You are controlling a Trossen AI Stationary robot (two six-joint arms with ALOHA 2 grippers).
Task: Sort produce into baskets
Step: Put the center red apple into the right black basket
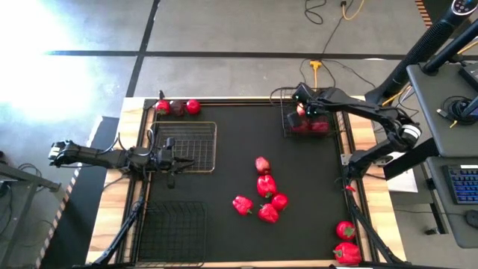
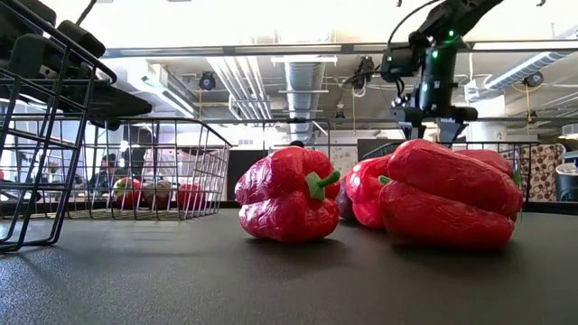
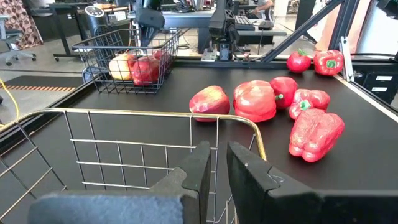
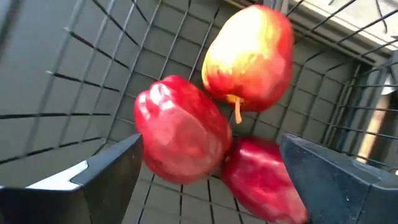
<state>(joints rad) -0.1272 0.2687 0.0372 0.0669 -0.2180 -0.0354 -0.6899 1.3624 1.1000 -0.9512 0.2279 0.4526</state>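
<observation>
Glossy lumpy peppers (image 2: 433, 194) (green stems)

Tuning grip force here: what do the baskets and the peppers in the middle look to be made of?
Baskets: thin dark metal wire, open mesh grid, rim showing brassy in the left wrist view. Peppers: glossy, slightly crinkled red skin with moulded-looking green stems, possibly plastic replicas; I can't confirm.

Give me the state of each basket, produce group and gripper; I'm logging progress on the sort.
Far-right basket: holds three apples.
Middle-left basket: empty.
Near-left basket: empty.
Centre pile of produce: loose on the mat, unsorted.
Far-edge trio: on the mat, outside any basket.
Near-right pair: unsorted, by the table edge.
Right gripper: open, above the apples.
Left gripper: nearly shut, empty, at the middle-left basket's rim.
</observation>
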